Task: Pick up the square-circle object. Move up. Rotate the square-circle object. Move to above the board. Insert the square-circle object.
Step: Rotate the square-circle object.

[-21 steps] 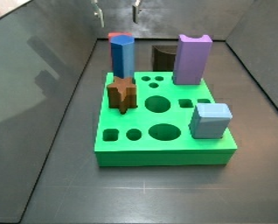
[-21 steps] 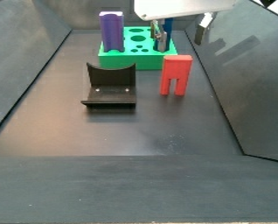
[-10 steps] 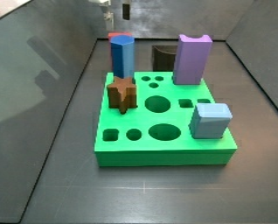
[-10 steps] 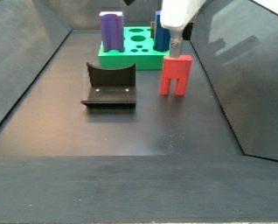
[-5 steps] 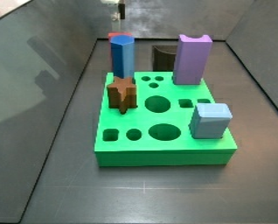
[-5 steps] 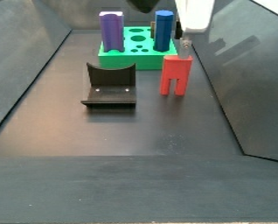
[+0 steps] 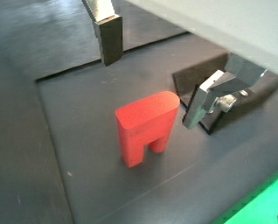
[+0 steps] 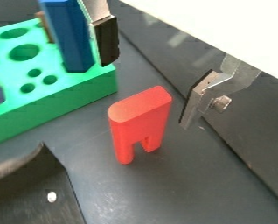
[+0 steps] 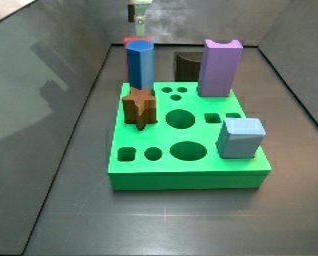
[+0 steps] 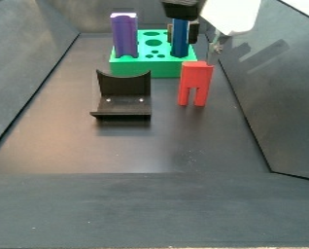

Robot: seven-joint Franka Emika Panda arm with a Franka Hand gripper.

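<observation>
The square-circle object is a red block standing upright on the dark floor on two short stubs, seen in both wrist views [image 7: 148,127] [image 8: 139,122] and in a side view [image 10: 195,83]. My gripper [image 7: 159,70] [image 8: 153,66] is open and empty above it, one finger on each side of its top and apart from it. In a side view the gripper [image 10: 204,24] hangs just over the block; in a side view it shows at the far top edge [image 9: 139,12]. The green board [image 9: 189,172] [image 10: 151,60] [image 8: 37,101] lies beside the red block.
On the board stand a blue prism [image 9: 139,65] [image 8: 66,35], a purple block [image 9: 221,68], a brown star block [image 9: 139,107] and a light-blue cube [image 9: 241,138]. The dark fixture [image 10: 120,94] [image 7: 229,74] stands on the floor by the red block. Grey walls enclose the floor.
My gripper has turned in place above the red block, still open. The red block and the board's pieces have not moved.
</observation>
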